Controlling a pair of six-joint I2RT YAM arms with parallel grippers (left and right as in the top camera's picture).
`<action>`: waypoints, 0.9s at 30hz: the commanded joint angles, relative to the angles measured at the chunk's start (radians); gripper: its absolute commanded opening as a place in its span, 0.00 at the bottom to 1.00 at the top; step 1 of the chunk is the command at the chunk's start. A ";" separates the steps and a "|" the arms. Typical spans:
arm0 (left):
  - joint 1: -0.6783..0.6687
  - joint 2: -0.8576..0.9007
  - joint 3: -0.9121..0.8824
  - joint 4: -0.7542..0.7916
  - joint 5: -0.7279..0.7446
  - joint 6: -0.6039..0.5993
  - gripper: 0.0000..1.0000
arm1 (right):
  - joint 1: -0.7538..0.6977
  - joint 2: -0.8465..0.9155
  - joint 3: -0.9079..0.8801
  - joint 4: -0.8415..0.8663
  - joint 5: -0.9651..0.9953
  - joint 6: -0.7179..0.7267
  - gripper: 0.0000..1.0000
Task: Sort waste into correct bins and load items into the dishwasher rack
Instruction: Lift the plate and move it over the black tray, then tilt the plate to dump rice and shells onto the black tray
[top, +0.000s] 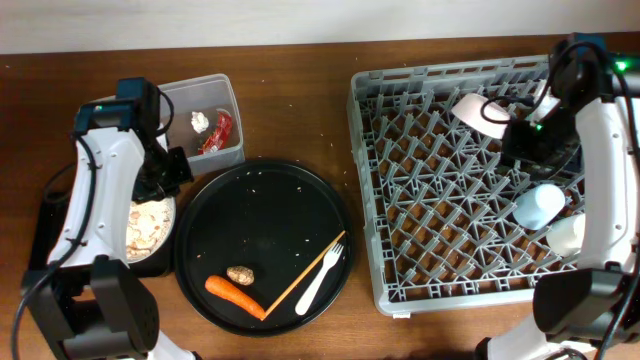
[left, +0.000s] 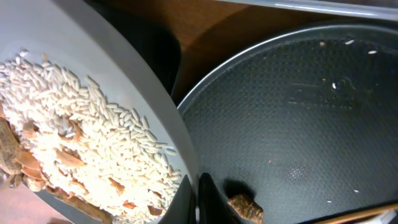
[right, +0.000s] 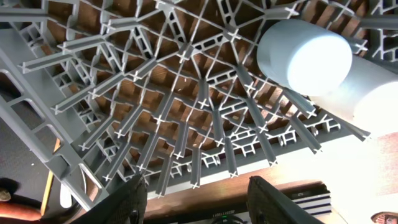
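Plate (left: 93, 50) of beige crumbs (left: 81, 143) looks pinched at its rim by the left gripper (left: 196, 202), round black tray (left: 298, 124) just right of it, while the right gripper (right: 202, 199) hangs partly open and empty over the rack (right: 186, 93), light-blue cup (right: 305, 56) ahead of its right finger.

A large round black tray (top: 262, 215) sits on the brown wooden table (top: 300, 100); pale specks dot its surface.

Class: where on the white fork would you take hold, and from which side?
Probably grip the white fork by its handle, coming straight down from above with fingers across its width. It lies flat, and the chopstick crowds its tines end.
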 joint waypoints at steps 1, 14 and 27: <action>0.029 -0.027 0.021 0.031 0.075 0.088 0.00 | -0.002 -0.004 -0.002 -0.006 0.001 -0.009 0.56; 0.168 -0.027 0.020 0.045 0.397 0.277 0.00 | -0.002 -0.004 -0.002 -0.006 0.002 -0.019 0.56; 0.353 -0.027 0.019 -0.043 0.772 0.500 0.00 | -0.003 -0.004 -0.002 -0.006 0.010 -0.024 0.56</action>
